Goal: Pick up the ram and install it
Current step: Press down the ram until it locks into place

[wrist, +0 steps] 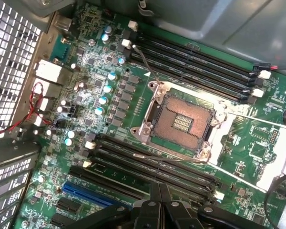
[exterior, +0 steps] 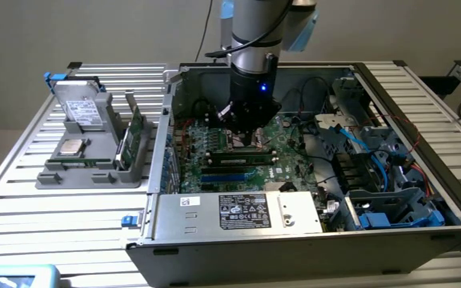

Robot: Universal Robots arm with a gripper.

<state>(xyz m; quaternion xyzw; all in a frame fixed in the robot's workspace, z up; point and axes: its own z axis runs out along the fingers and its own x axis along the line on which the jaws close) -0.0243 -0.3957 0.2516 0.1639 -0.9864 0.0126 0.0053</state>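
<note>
My gripper (exterior: 249, 139) hangs inside the open computer case, low over the motherboard (exterior: 290, 157). In the wrist view its two black fingers (wrist: 154, 200) press together with nothing between them, so the gripper (wrist: 159, 187) is shut. A slim ram stick (exterior: 242, 161) with a row of dark chips lies along the slots just in front of the fingertips; whether it touches them I cannot tell. Another green ram stick (exterior: 135, 127) stands upright in the grey holder (exterior: 94, 174) at the exterior view's left. The CPU socket (wrist: 178, 121) sits bare between two banks of long black slots (wrist: 195, 59).
The case walls (exterior: 168, 132) fence in the board. Blue and black cables (exterior: 350, 141) and drive cages (exterior: 391, 207) crowd the exterior view's right. A power supply (exterior: 242, 211) sits at the near side. The holder also carries a drive (exterior: 81, 111) and a chip (exterior: 72, 147).
</note>
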